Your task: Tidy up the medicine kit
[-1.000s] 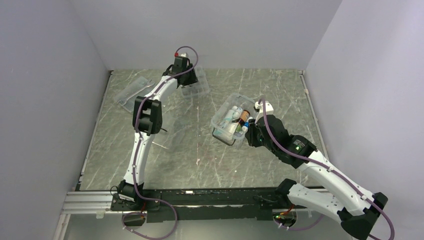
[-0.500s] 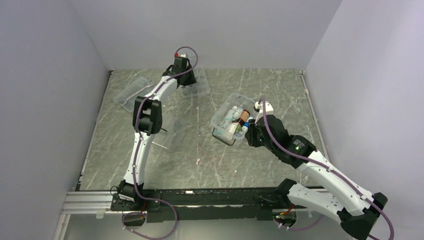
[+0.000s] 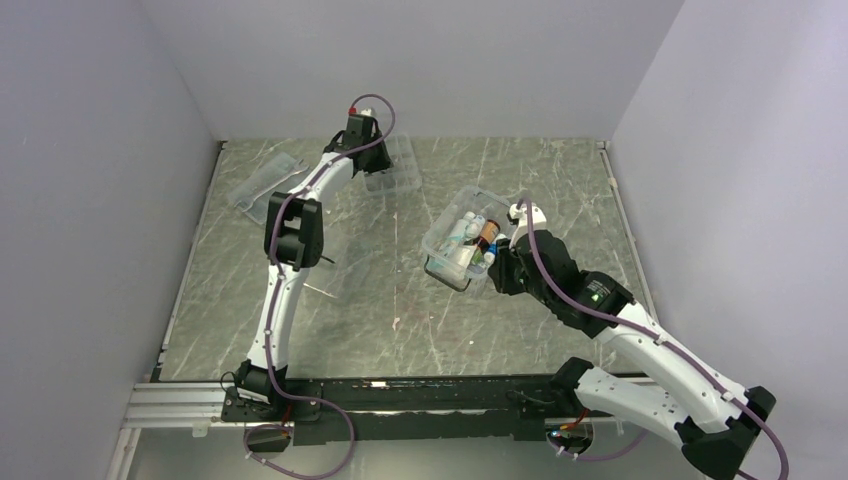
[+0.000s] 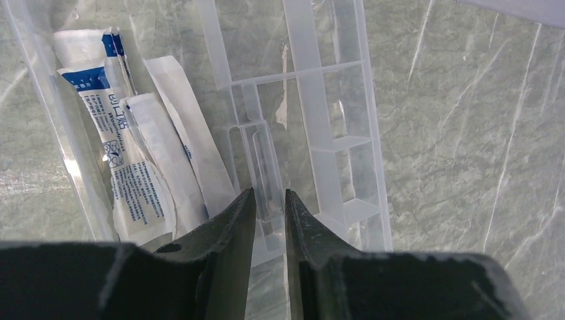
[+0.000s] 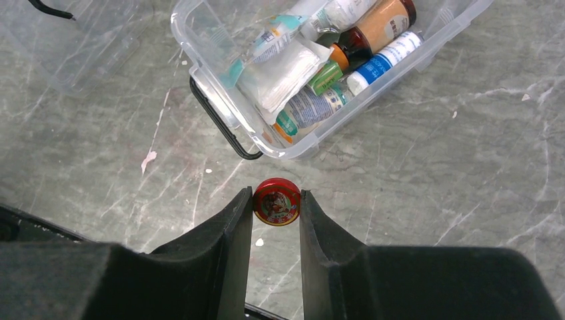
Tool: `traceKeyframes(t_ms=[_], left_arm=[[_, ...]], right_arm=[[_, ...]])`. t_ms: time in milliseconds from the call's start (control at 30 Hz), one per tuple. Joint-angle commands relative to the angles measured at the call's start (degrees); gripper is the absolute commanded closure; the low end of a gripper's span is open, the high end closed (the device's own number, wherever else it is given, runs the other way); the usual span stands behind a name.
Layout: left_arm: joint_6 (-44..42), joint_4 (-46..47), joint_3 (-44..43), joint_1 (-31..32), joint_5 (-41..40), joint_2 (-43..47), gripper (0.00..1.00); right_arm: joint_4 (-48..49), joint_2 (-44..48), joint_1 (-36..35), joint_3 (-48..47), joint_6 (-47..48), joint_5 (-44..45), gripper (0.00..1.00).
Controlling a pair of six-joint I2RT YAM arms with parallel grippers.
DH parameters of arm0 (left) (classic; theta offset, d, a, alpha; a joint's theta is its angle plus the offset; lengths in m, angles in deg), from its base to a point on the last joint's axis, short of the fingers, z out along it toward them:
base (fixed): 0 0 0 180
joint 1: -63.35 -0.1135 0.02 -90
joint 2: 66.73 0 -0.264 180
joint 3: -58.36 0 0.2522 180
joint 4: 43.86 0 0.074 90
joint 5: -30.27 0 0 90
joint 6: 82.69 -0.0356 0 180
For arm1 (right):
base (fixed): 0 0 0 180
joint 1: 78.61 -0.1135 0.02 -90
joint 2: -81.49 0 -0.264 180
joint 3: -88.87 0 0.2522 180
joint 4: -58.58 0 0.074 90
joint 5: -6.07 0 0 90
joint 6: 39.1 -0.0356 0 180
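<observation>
The medicine kit [image 3: 434, 240] is an open clear tub in mid-table, holding bottles, tubes and sachets; in the right wrist view its wall [image 5: 200, 73] and dark handle [image 5: 220, 127] lie just beyond my fingers. My right gripper [image 3: 492, 262] is shut on a small red round tin [image 5: 276, 202], held above the table just short of the tub's handle side. My left gripper [image 3: 367, 150] is at the far back, closing on an inner wall of the flat clear case [image 4: 333, 100]. White sachets with blue labels [image 4: 126, 167] lie in that case.
Another flat clear plastic piece [image 3: 262, 185] lies at the back left. A clear lid-like piece [image 5: 73, 47] lies left of the tub, with a black cable end on it. Grey walls close in the table on three sides.
My left gripper has been closing on the clear case at the back. My right arm, with the red tin, has stayed still.
</observation>
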Motion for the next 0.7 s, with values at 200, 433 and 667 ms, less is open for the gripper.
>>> traceKeyframes(t_ms=[200,433,667], left_arm=[[-1.5,-4.5,7.5,0.3,1.3,6.5,0.77],[-2.7,-5.9,12.5,1.1,0.2,10.1,0.83],[-3.3,-5.2,21.5,2.4,0.4,16.1,0.88]], right_arm=[[1.2,3.4,0.2,0.3,-1.4,-1.6,0.88],[0.4,4.6,0.2,0.0,-2.0,-1.7,0.88],[-0.1,5.8,0.2,0.5,-2.8,-1.9,0.89]])
